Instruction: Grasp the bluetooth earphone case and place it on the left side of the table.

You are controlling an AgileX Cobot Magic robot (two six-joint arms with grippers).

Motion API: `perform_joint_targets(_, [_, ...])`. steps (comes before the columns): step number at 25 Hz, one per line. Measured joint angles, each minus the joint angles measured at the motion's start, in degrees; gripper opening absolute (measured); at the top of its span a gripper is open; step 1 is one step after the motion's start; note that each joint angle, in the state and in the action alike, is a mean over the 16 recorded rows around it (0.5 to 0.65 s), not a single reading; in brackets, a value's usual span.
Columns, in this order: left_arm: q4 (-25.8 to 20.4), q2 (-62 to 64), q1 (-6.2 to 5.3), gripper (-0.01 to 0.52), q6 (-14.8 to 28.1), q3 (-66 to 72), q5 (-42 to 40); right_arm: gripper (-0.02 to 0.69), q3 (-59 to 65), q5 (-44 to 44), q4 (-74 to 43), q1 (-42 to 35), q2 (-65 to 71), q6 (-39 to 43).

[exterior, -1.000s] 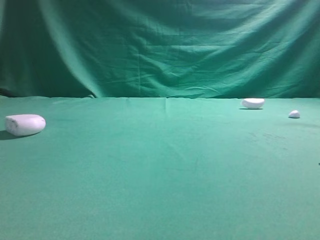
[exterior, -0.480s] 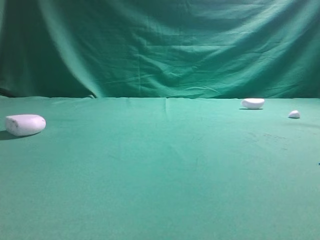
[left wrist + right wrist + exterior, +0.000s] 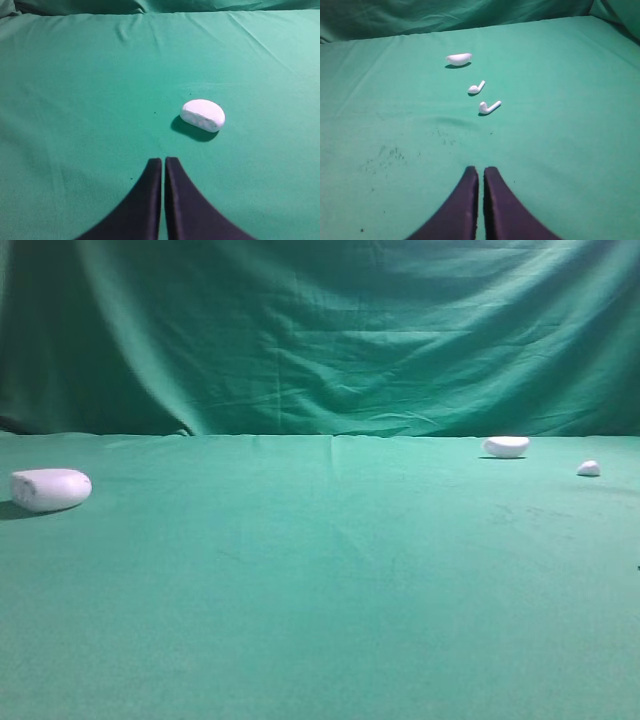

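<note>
You have the bluetooth earphone case (image 3: 50,489) lying on its side at the far left edge of the worktop (image 3: 330,580), nothing touching it, a small shadow under its left end. From the left wrist view the same case (image 3: 202,114) sits ahead and a little right of the left hand (image 3: 163,167), well apart from it; that hand is clenched, its two dark fingers (image 3: 145,200) pressed together with only a hairline slit between, holding nothing. Your right hand (image 3: 481,176) is likewise clenched on nothing, fingers (image 3: 500,210) together, hovering over bare green cloth. Ahead of it lie three small white pieces: a half-moon piece (image 3: 458,59) farthest out near the back edge, then one earbud (image 3: 476,88), then a second earbud (image 3: 489,107) nearest, all apart from each other in a loose line. In the high view only two of these show, the half-moon piece (image 3: 506,446) toward the back right and a tiny white piece (image 3: 588,468) close to the right edge; neither hand appears there. Draped green backdrop (image 3: 330,330) hangs behind the back edge. Faint dark specks mark the cloth (image 3: 385,155) left of the right hand
</note>
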Motion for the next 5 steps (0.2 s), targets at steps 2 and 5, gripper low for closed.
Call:
perform_joint_targets(2, [0.0, 0.0, 0.0, 0.0, 0.0, 0.0, 0.0, 0.0, 0.0, 0.0, 0.02, 0.0, 0.0, 0.0])
perform_joint_targets(5, [0.0, 0.0, 0.0, 0.0, 0.0, 0.0, 0.0, 0.0, 0.0, 0.0, 0.03, 0.0, 0.0, -0.01])
